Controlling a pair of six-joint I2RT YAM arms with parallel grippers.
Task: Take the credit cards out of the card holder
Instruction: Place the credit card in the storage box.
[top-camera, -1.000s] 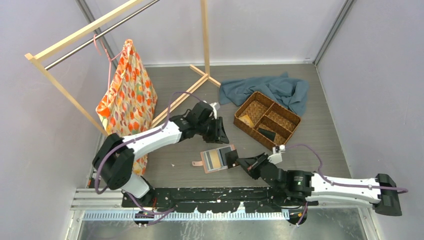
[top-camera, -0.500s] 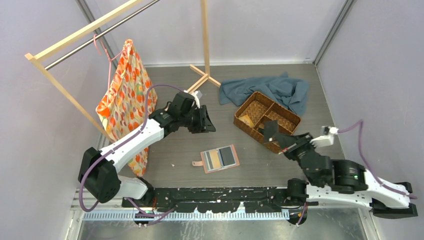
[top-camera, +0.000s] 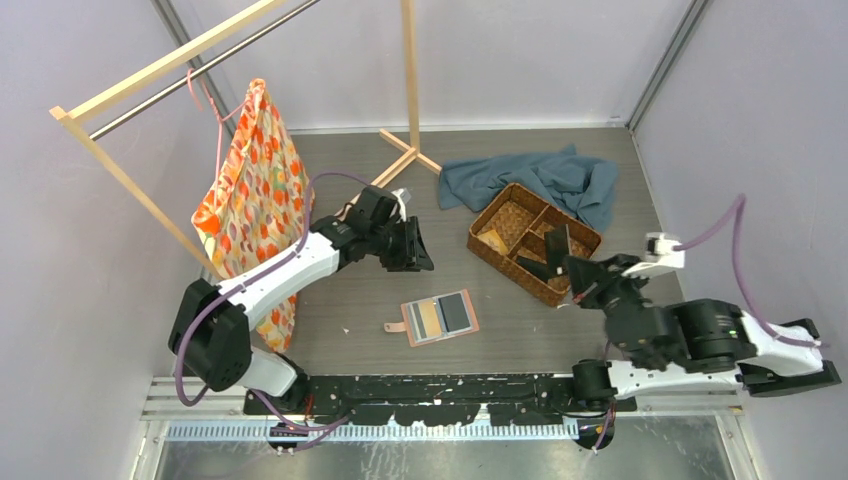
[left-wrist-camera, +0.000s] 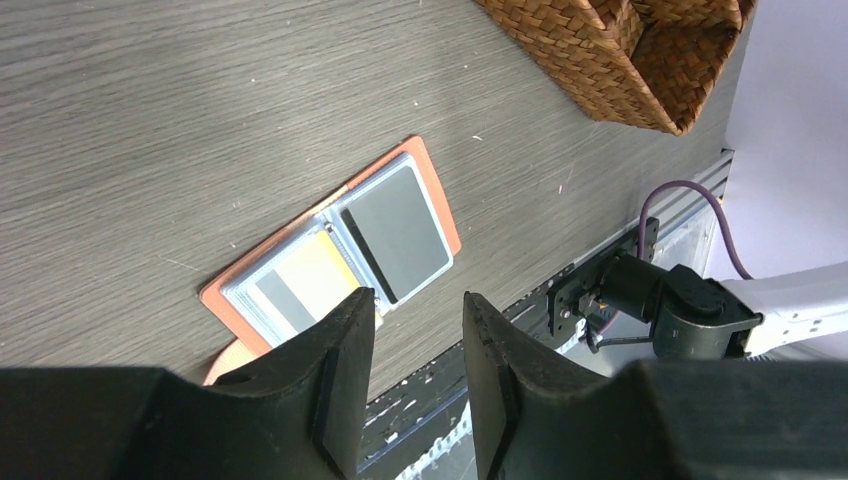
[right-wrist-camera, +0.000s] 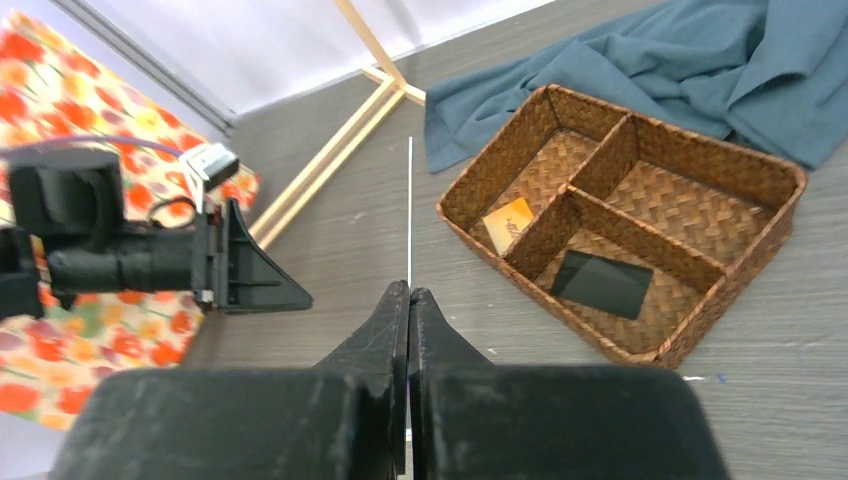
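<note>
Grey wood-grain table (top-camera: 360, 295), pale walls (top-camera: 500, 60); left tool (left-wrist-camera: 415, 298) released, right tool (right-wrist-camera: 409, 292) clenching a card (right-wrist-camera: 410, 200).

Card holder (top-camera: 440, 318) salmon-pink, lining grey; in it tan-gold card (top-camera: 428, 319), dark grey card (top-camera: 456, 312). Basket (top-camera: 500, 265) brown woven. Cloth (top-camera: 560, 175) slate blue. Tabletop (top-camera: 380, 290) grey woodgrain. My jaws black; held card (top-camera: 557, 243) black.
</note>
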